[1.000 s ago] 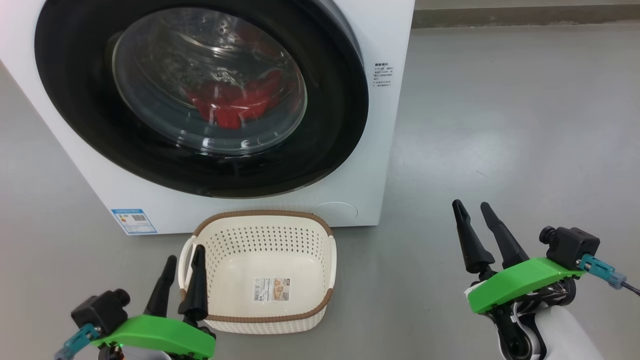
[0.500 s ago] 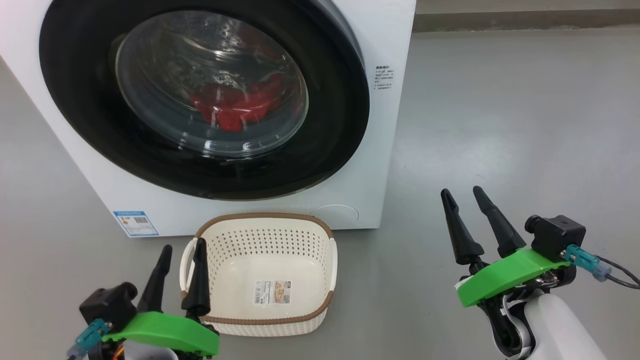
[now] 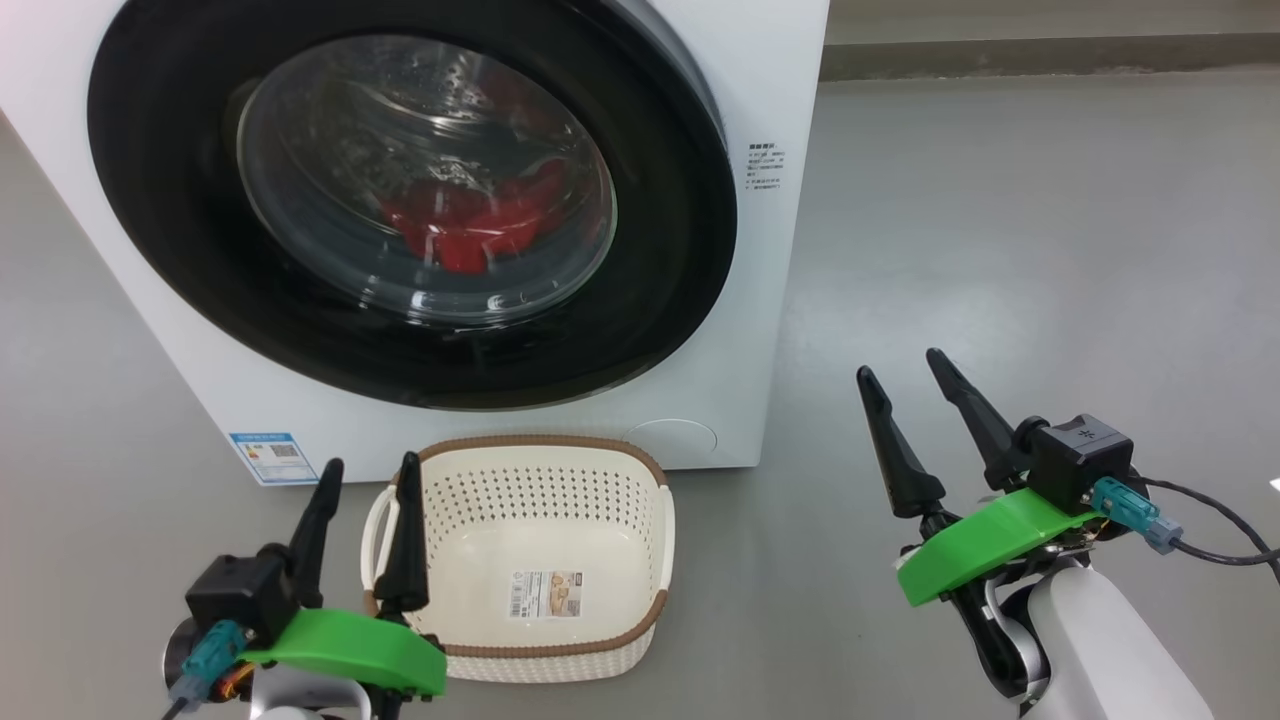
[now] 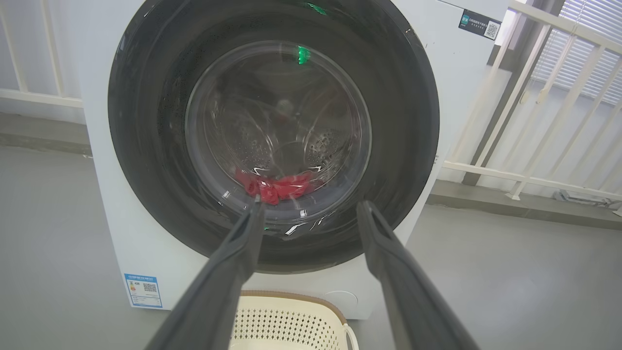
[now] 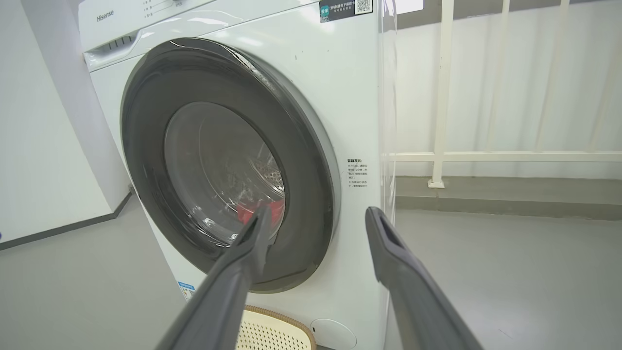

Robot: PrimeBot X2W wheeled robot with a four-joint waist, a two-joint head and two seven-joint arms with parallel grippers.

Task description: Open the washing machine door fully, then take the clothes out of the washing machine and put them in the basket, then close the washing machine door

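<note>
Ahead of both hands, the washing machine [image 3: 775,330] stands on the grey floor [image 3: 1000,200] with the washing machine door [image 3: 660,260] shut against its front. Past the glass, the red clothes [image 3: 465,225] lie at the bottom of the drum, out of reach until the door swings.

Left hand [image 3: 370,462]: fingers spread, holding nothing, low, aimed at the door's lower half.

Right hand [image 3: 900,362]: fingers spread, empty, with the machine's front corner up and to its left, well apart from it.

Basket [image 3: 545,441]: empty, on the floor just right of the left hand and directly below the door, close against the machine's base; whether it touches cannot be told. The placement evidently keeps the carry from drum to basket short.

Judgement: door opening not yet begun. The right hand sits on what appears to be the door's free-edge side and is likely placed to pull it. Risk: a hand reaching for the door may clip the basket.
</note>
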